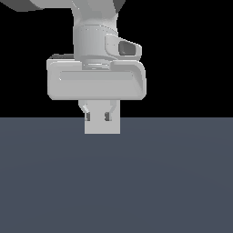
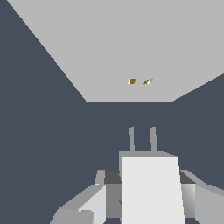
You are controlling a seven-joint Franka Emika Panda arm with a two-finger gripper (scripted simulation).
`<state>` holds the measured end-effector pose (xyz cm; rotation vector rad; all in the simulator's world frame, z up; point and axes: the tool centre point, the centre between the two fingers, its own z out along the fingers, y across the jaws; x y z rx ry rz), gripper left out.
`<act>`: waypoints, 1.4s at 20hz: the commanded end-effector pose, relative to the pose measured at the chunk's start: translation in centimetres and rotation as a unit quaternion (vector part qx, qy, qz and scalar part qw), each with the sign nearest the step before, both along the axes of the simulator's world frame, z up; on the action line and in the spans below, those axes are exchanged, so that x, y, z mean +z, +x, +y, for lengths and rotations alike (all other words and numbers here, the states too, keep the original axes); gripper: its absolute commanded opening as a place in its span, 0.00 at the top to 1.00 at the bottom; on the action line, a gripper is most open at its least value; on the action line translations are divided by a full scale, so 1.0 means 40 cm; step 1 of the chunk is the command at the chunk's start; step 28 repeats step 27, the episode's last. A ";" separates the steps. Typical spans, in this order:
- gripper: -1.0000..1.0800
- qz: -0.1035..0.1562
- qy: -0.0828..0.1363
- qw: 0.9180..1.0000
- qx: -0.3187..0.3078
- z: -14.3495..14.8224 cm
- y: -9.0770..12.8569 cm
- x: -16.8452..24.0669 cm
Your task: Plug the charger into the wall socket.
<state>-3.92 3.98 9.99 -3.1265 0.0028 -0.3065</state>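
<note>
From the exterior view, the arm's pale hand fills the upper middle of the frame, and the gripper [image 1: 98, 116] points down with its jaws closed on the charger [image 1: 102, 126], which does not stand out against the off-white block sitting at 6 o'clock from the hand. The block hangs at the line where the black backdrop meets the slate-blue counter [image 1: 113, 182]; whether it touches the counter cannot be told. The block is the wall socket, seen behind the fingers.

In the wrist view, the fingers [image 2: 94, 201] clamp the charger [image 2: 151, 188] on both sides, and two thin prongs [image 2: 142, 139] stick out of its far end. At 12 o'clock from the prongs stands the wall socket [image 2: 122, 48], a large pale grey panel with two small orange-dark holes [image 2: 139, 81] near its middle. A band of bare counter [image 2: 43, 144] separates prongs and panel; they are apart, and nothing lies between them. The prongs line up closely with the two holes.
</note>
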 end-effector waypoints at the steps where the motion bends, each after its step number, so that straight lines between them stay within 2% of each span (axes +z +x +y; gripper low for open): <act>1: 1.00 0.000 0.000 1.000 0.000 0.000 0.000 0.000; 8: 1.00 0.000 0.000 1.000 0.000 0.000 0.023 0.000; 19: 1.00 0.000 0.000 1.000 0.000 -0.001 0.114 0.000; 28: 1.00 0.000 0.000 1.000 0.000 0.000 0.125 0.000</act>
